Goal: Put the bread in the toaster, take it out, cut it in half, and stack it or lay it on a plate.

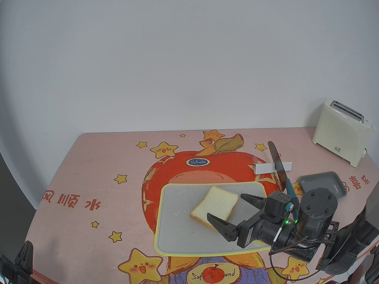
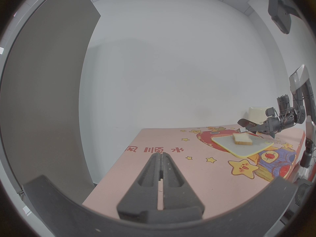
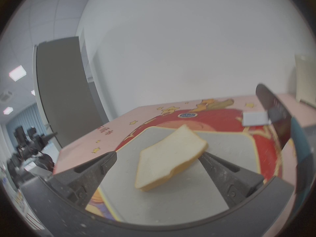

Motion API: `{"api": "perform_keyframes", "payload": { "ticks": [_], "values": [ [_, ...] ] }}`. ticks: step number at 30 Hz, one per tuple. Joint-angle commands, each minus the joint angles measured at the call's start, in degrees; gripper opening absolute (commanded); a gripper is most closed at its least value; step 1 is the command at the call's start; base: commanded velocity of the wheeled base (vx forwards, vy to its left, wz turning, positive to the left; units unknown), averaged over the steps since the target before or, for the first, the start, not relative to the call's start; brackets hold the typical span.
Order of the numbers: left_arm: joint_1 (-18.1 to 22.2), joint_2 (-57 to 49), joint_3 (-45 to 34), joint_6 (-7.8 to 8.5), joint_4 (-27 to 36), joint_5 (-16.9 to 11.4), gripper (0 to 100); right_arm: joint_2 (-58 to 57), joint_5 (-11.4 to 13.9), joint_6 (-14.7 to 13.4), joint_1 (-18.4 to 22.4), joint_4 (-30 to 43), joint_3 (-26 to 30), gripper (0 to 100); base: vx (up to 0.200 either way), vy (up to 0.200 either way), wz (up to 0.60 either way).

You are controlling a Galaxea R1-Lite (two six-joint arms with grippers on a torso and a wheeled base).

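- The left gripper (image 2: 161,157) sat low by the left front corner of the surface (image 1: 79,170), aimed across it, with its fingers pressed together on nothing.
- The cutting board (image 1: 177,233) lay mid-surface, and the bread (image 1: 216,204) rested near its middle.
- The right gripper (image 1: 225,206) reached in low from the right with its fingers spread wide, one on each side of the slice. Whether they touched it could not be told.
- The knife (image 1: 277,160), grey plate (image 1: 321,182) and toaster (image 1: 341,133) were farther right.
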State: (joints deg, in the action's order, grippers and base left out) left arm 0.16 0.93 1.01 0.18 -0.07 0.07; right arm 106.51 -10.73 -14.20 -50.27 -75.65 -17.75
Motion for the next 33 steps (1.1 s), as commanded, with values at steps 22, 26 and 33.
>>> {"api": "perform_keyframes", "payload": {
  "ticks": [22,26,33],
  "values": [
    [0.0,-0.4,-1.0,-0.01,0.0,0.0,0,-9.4,-0.2,3.3,2.5,-0.5,-2.3,100,0.000,0.000,0.00],
    [0.0,-0.4,-1.0,-0.01,0.0,0.0,0,-19.7,-0.2,4.1,7.2,10.3,-6.5,100,0.000,0.000,0.00],
    [0.0,-0.4,-1.0,-0.01,0.0,0.0,0,-22.7,0.1,4.7,12.9,18.9,-7.4,100,0.000,0.000,0.00]
  ]
}}
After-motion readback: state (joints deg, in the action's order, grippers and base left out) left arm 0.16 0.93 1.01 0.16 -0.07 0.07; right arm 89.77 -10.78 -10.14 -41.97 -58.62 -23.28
